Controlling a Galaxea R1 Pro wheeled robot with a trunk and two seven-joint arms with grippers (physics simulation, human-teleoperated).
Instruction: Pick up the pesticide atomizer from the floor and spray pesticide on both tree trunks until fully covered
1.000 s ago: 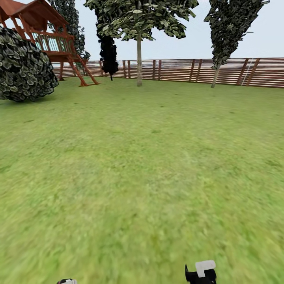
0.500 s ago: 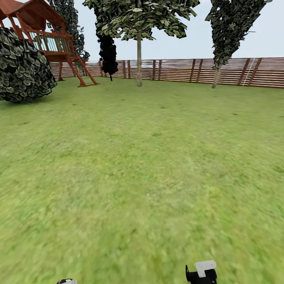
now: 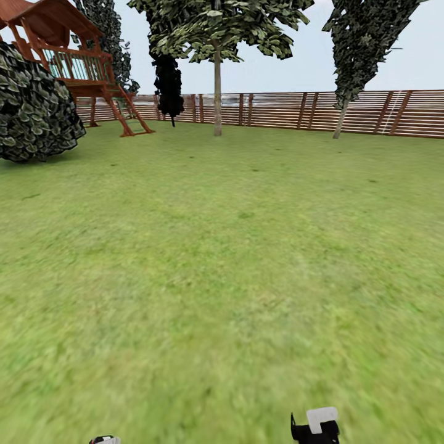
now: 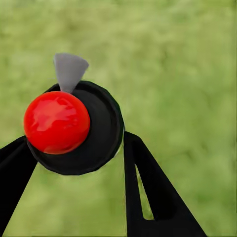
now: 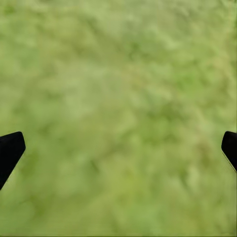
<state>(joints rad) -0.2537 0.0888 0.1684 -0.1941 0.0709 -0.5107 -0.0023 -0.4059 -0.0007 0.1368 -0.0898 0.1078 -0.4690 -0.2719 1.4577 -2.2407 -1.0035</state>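
1. The pesticide atomizer (image 4: 74, 127), a round black body with a glossy red ball cap and a grey wedge nozzle, sits clamped between the black fingers of the left claw (image 4: 79, 153) above the blurry grass floor (image 3: 203, 277).
2. A smooth, straight grey-tan tree trunk (image 3: 217, 92) stands before the slatted reddish fence (image 3: 277, 110).
3. The right claw (image 5: 118, 148) is spread wide, holding nothing.

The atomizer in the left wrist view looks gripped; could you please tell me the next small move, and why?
Probably roll the base forward toward the straight-trunked tree: the left gripper has its jaws closed on the atomizer, but a broad stretch of lawn lies between the robot and it, likely too far to spray.
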